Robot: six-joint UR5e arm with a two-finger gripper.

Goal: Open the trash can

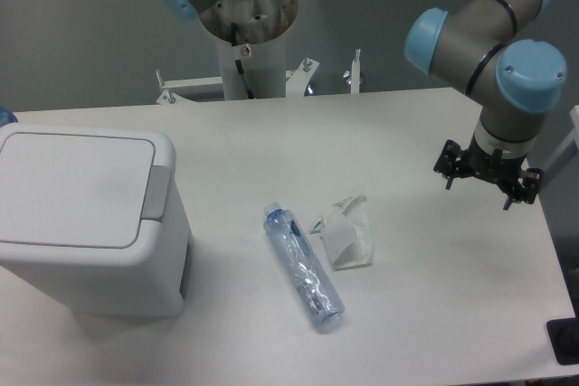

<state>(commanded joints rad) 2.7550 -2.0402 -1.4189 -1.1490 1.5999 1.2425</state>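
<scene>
At the left of the table (425, 133) stands the bin (86, 219), its lid (72, 187) shut, so its inside is hidden. Near the middle lies a clear bottle (303, 266) on its side; its contents I cannot tell. Beside it lies a crumpled wrapper (346, 232). The claw (486, 189) hangs far right, well apart from the bin, fingers spread, holding nothing.

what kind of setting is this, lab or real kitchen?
Most likely a robotics lab test bench, not a kitchen. A robot arm on a pedestal base stands at a bare white table against a plain grey wall, with staged props: trash can, plastic bottle, crumpled wrapper.
</scene>
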